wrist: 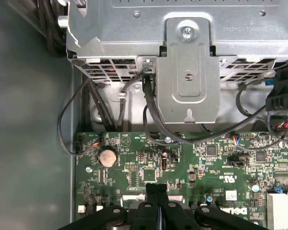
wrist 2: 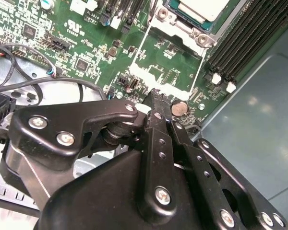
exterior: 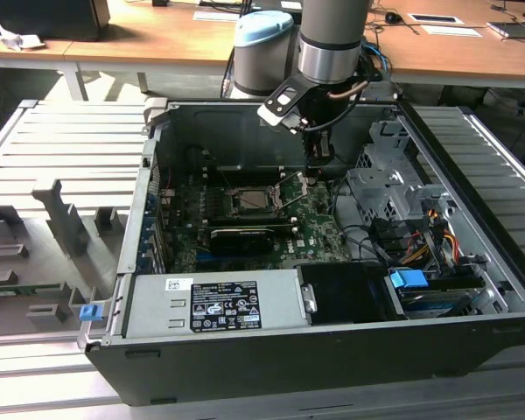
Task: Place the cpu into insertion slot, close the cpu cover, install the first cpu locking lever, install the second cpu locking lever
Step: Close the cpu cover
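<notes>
Bright daylight on desk (exterior: 184,44); computer case (exterior: 245,131) interior shaded; mild glare on metal.

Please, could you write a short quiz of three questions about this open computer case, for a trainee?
1. True or false: the cpu lies in the insertion slot.
2. The fingers of the gripper are: A) spread wide; B) shut together; C) clamped on a screwdriver.
3. In the exterior view, on which side of the cpu does the gripper stand?

Key: 1 true; 2 B; 3 the exterior view's right.
</notes>
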`<state>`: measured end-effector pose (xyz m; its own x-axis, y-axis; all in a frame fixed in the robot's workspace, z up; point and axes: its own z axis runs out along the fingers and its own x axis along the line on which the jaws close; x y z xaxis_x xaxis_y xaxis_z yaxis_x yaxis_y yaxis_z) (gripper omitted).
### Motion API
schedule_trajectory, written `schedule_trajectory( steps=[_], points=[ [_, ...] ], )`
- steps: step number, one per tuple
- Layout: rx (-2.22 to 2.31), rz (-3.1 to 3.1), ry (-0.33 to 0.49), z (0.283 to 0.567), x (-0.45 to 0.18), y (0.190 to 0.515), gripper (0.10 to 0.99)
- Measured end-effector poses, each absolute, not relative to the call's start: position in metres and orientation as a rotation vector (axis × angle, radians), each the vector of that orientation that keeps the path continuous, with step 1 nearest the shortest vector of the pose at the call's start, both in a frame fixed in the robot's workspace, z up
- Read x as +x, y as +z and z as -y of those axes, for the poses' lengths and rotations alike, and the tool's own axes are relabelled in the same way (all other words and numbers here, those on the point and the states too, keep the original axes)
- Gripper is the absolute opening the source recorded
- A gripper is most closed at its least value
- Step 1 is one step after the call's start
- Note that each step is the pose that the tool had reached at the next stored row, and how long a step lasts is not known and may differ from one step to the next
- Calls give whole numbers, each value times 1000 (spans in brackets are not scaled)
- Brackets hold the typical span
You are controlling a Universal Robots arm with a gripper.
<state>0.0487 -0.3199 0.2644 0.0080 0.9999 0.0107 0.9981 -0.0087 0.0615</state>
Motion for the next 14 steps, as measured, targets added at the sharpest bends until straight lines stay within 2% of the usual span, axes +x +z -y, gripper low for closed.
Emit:
schedule_trajectory(
  steps=[14],
  points=[
    [2203, -2187, 79, 320, 62, 264, 106]
  ],
)
